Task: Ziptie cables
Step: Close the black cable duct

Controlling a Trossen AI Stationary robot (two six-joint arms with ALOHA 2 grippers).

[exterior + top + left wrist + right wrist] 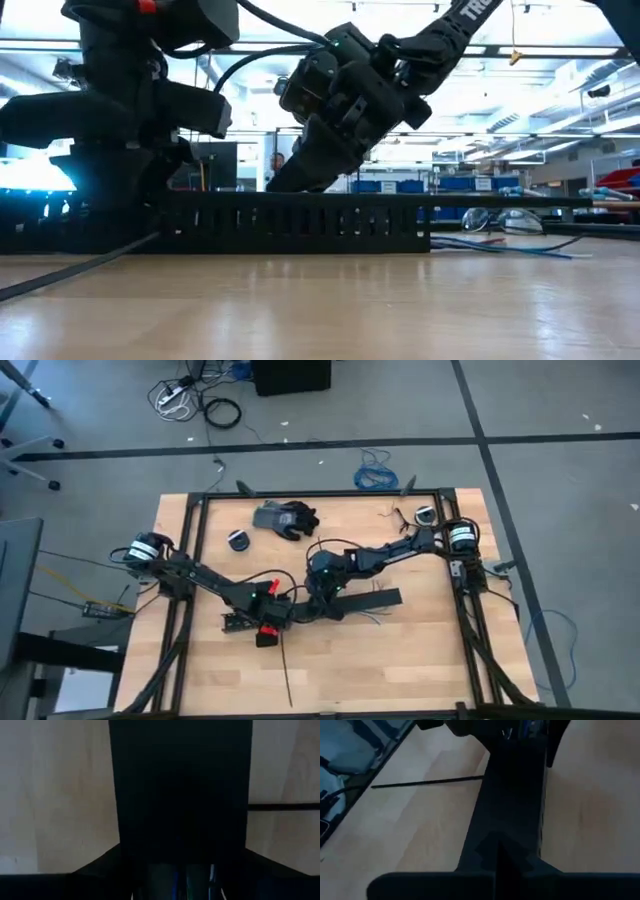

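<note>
A long black slotted duct (pixel 360 601) lies across the table's middle, and it also shows in the low view (pixel 300 225). The cables, thin blue, green and pale wires, trail from its right end (pixel 500 245) and show inside it (pixel 175 882). One ziptie (pixel 287 675), a thin black strip, runs from the duct's front side, by my left gripper, toward the front edge and also appears in the right wrist view (pixel 427 782). My left gripper (pixel 265 622) is down on the duct's left part. My right gripper (pixel 322 600) slants down onto the duct's middle; its own body hides what it does there. My left gripper comes from above and straddles the duct's left part (pixel 180 795), one finger (pixel 95 867) on each long side, lying across it. The duct fills the gap between the fingers and rests on the table. The touching surfaces themselves are in shadow.
A grey and black glove (pixel 285 518) and a small roll (pixel 238 540) lie at the back of the table. Another roll (pixel 425 515) sits at the back right. A black frame (pixel 190 560) borders the table. Bare wood lies toward the front right.
</note>
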